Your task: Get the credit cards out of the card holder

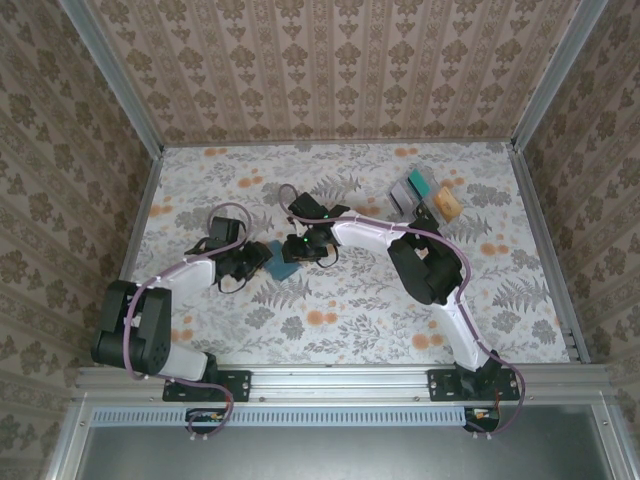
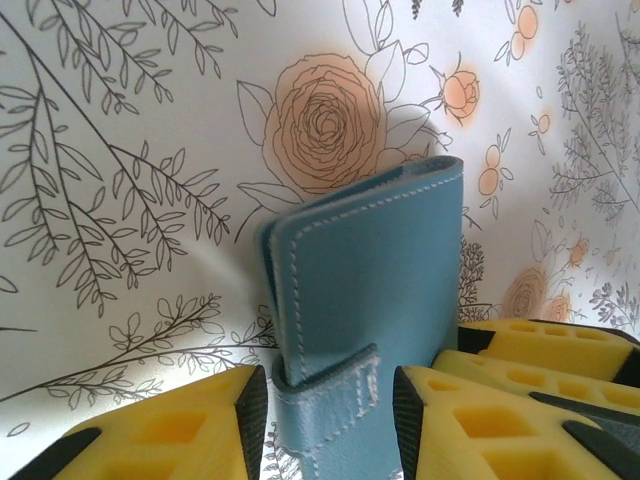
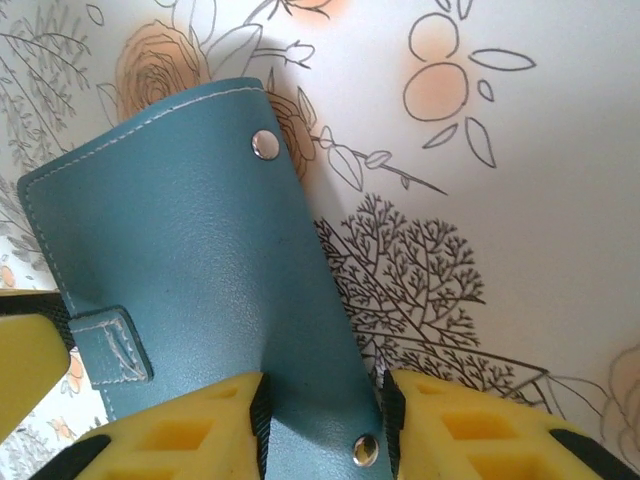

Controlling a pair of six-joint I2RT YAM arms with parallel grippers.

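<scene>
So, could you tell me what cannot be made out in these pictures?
Any cards inside the card holder: both wrist views show closed outer faces.
Its lower end: cut off by the frame edge, left wrist view.
Whether the left fingers press it: shadowed gaps.
Loose cards, top view: too small.

Found no legible word, label, brand mark, number or sign anywhere. Made out no lettering, stamped or printed, on the slate-blue soft bifold wallet (image 3: 200,250), nor on its two blank round metal snaps (image 3: 265,145). Could not read any print on the small loose teal, grey and orange cards (image 1: 418,184), too small to tell in the overhead view.
</scene>
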